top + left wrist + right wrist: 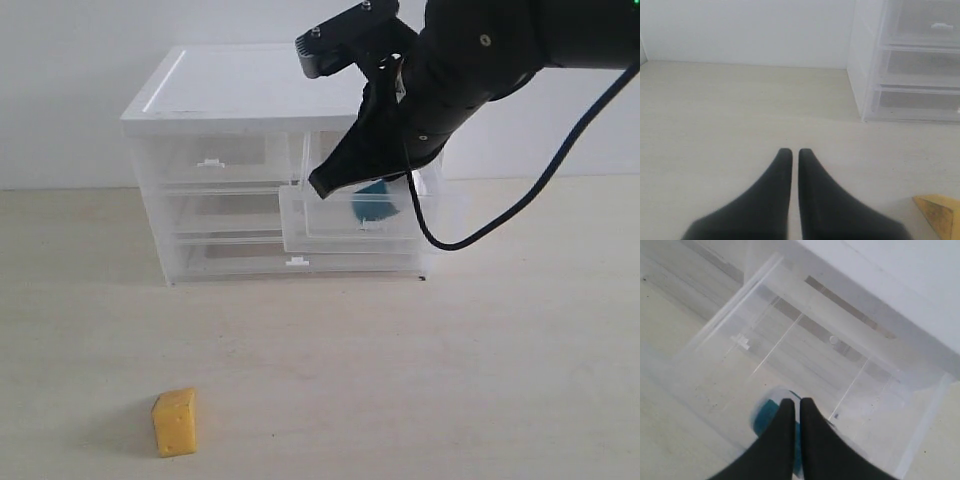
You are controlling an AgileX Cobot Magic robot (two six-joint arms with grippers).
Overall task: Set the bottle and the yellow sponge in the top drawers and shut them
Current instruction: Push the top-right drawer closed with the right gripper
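"Nearest the lens, what sits there?"

"The yellow sponge, a pitted, cheese-like wedge standing alone on the pale bench, well apart from the white-topped cabinet. My left fingers are well away from it, tips almost together, holding nothing."

"And the bottle?"

"Dark teal, lying inside the right top drawer, which is pulled out; it shows through the clear wall. My right fingers hang over it with only a sliver between them, gripping nothing. Whether they touch it I cannot tell."

"Anything in the way?"

"My own right arm and its black cable cover the cabinet's right side and part of the open drawer. The left top drawer is pushed in, like the two wide drawers below."
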